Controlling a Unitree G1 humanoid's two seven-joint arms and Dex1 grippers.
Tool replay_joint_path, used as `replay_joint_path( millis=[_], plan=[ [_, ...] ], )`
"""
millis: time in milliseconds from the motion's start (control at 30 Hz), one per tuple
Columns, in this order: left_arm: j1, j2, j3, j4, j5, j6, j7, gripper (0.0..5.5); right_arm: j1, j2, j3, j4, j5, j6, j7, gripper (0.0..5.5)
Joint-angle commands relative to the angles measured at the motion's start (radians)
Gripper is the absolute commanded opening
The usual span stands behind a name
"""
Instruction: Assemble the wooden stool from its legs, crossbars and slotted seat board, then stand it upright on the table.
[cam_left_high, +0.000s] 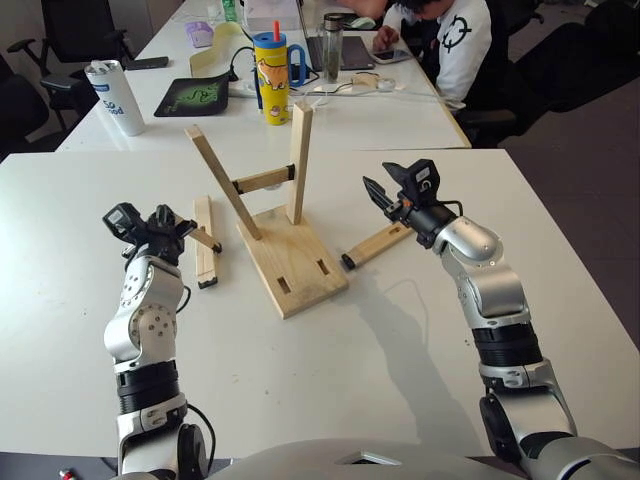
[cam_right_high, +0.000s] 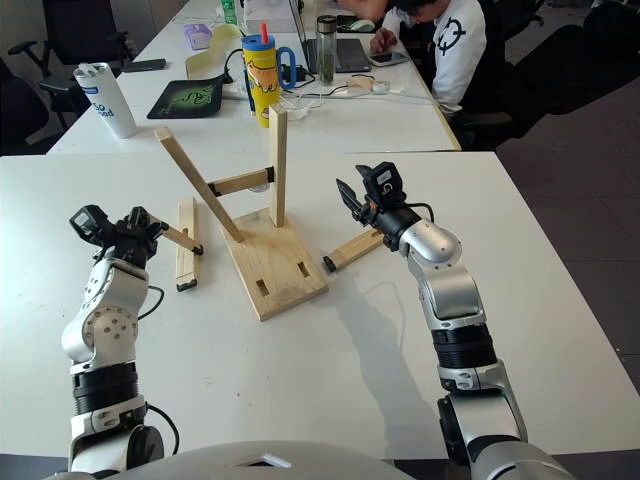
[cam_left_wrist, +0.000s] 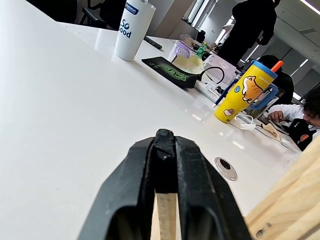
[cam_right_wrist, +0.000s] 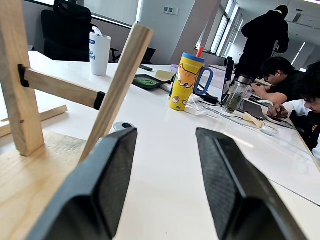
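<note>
Left eye view: the seat board lies flat on the bench, with two legs standing in it, joined by a fitted crossbar. Left of the board, the left tool is clamped on a loose crossbar, by the left loose leg. Right of the board, the right tool gapes wide and empty near the right loose leg.

Blue lettering marks the white tumbler; a cartoon marks the yellow cup.
</note>
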Motion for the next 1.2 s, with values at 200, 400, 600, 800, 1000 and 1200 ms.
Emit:
replay_joint_path(
  millis=[200,400,600,800,1000,1200],
  plan=[
    [-0.05,0.103,-0.003,-0.034,0.084,-0.007,-0.127,0.44,0.014,0.007,-0.001,-0.01,-0.012,-0.009,-0.004,2.17],
    [-0.115,0.122,0.015,0.111,0.151,-0.095,-0.183,0.44,0.012,0.01,0.002,-0.005,-0.016,-0.012,-0.002,2.17],
    [-0.16,0.089,0.013,0.218,0.178,-0.161,-0.212,0.44,0.011,0.013,0.004,-0.001,-0.019,-0.015,-0.001,2.17],
    [-0.185,0.051,0.013,0.3,0.192,-0.184,-0.206,0.44,0.01,0.015,0.008,0.001,-0.022,-0.016,0.002,2.17],
    [-0.17,0.031,0.017,0.322,0.216,-0.202,-0.203,0.44,0.016,0.014,0.008,-0.002,-0.025,-0.02,0.001,2.17],
    [-0.159,0.033,0.031,0.321,0.237,-0.206,-0.194,0.44,0.019,0.014,0.009,-0.002,-0.028,-0.023,-0.001,2.17]
  ],
)
